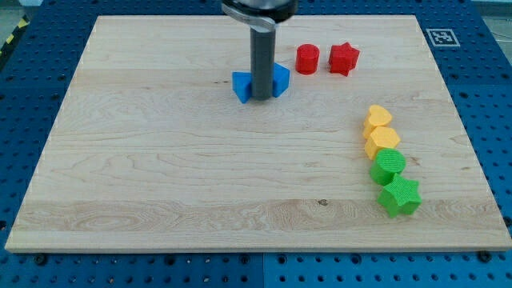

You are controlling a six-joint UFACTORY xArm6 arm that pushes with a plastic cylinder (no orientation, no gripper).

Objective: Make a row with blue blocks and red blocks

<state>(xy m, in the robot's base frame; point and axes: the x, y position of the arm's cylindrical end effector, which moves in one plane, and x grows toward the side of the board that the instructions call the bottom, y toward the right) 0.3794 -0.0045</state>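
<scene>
My tip [262,99] stands between two blue blocks near the view's top centre. One blue block [242,86] lies just left of the rod and another blue block [279,80] just right of it; the rod hides part of both, so their shapes are unclear. A red cylinder [307,59] sits to the right of them and a red star [344,58] sits further right, with a small gap between the two. The blue and red blocks lie in a rough line across the view's top.
At the view's right, a yellow heart [378,118], a yellow hexagon [382,141], a green cylinder [389,166] and a green star [399,196] form a touching column. The wooden board [160,176] lies on a blue perforated table.
</scene>
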